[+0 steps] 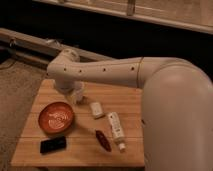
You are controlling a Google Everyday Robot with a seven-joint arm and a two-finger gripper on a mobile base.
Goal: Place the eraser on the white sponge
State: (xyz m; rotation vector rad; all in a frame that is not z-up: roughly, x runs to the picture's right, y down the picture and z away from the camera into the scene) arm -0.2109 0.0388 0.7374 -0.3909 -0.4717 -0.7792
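Note:
The black eraser lies flat on the wooden table near its front left corner, just in front of the orange bowl. The white sponge sits mid-table, to the right of the bowl. My arm reaches in from the right across the table's back. My gripper hangs at the arm's end above the table's back left, behind the bowl and to the left of the sponge. It is apart from the eraser.
A white tube with a cap lies right of the sponge. A dark red oblong object lies just left of the tube. A dark wall and a rail run behind the table.

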